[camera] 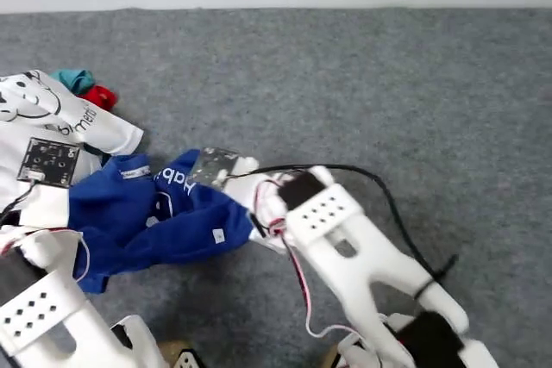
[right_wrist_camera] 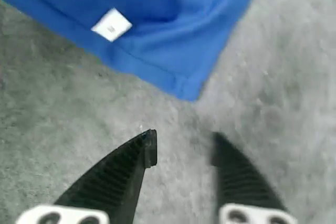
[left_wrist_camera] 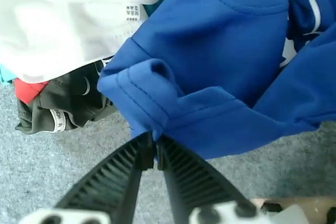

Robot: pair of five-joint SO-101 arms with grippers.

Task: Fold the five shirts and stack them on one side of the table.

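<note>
The left gripper pinched a hem of the blue shirt, crumpled on the tabletop beside a white shirt. The right gripper hung spread just short of its corner.

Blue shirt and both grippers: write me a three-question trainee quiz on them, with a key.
1. True or false: the left gripper is shut on the hem of the blue shirt.
2. Choose one. The right gripper is: A) shut on a red shirt; B) open over the grey table, holding nothing; C) shut on a sleeve.
3. Fill in: in the high view, the printed shirt next to the blue shirt is ____ in colour.
Key: 1 true; 2 B; 3 white.
</note>
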